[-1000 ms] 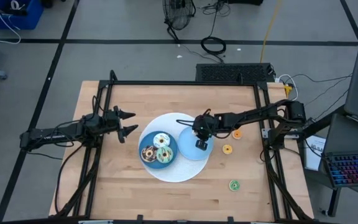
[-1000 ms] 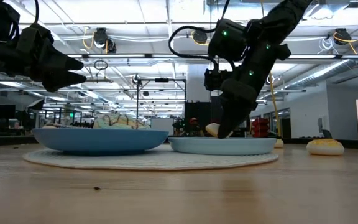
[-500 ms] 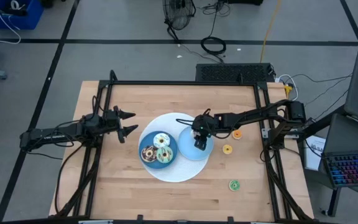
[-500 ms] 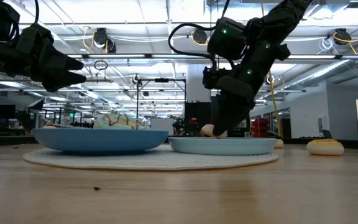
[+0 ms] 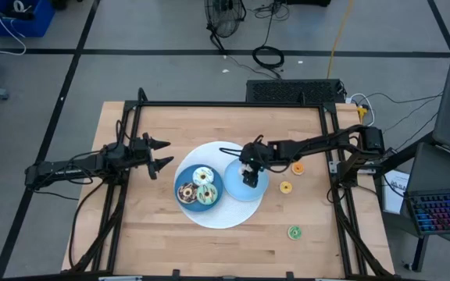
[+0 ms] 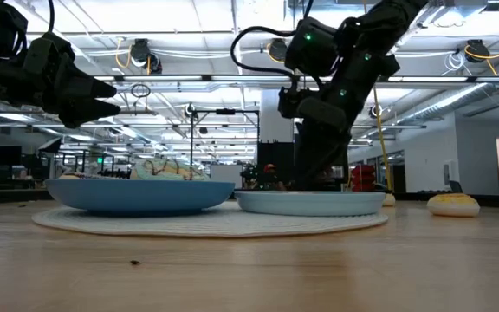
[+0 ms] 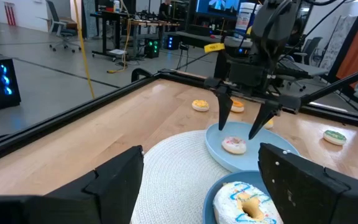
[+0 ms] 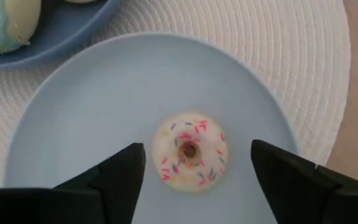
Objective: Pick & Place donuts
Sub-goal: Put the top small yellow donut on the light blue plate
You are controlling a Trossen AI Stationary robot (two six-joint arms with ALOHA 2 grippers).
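A small white-pink sprinkled donut (image 8: 189, 151) lies flat on the light-blue plate (image 8: 92, 106), also seen in the left wrist view as the donut (image 7: 234, 145). My right gripper (image 5: 248, 175) hangs open just above it, slanting down, one finger (image 8: 114, 177) on either side and clear of it. On the dark-blue plate (image 5: 187, 176) lie the white (image 5: 202, 175), chocolate-brown (image 5: 186, 192) and green (image 5: 207, 195) donuts. My left gripper (image 5: 165, 154) waits open, level, to the left of the plates.
Both plates stand on a round white mat (image 5: 223, 215). Loose small donuts lie on the wood right of it: orange (image 5: 297, 168), yellow (image 5: 286, 187), green (image 5: 294, 232). Black frame rails (image 5: 233, 104) run along the table's edges.
My right gripper has opened and let go of the small sprinkled donut, which now lies on the light-blue plate between the spread fingers. The hand has kept its place above the plate.
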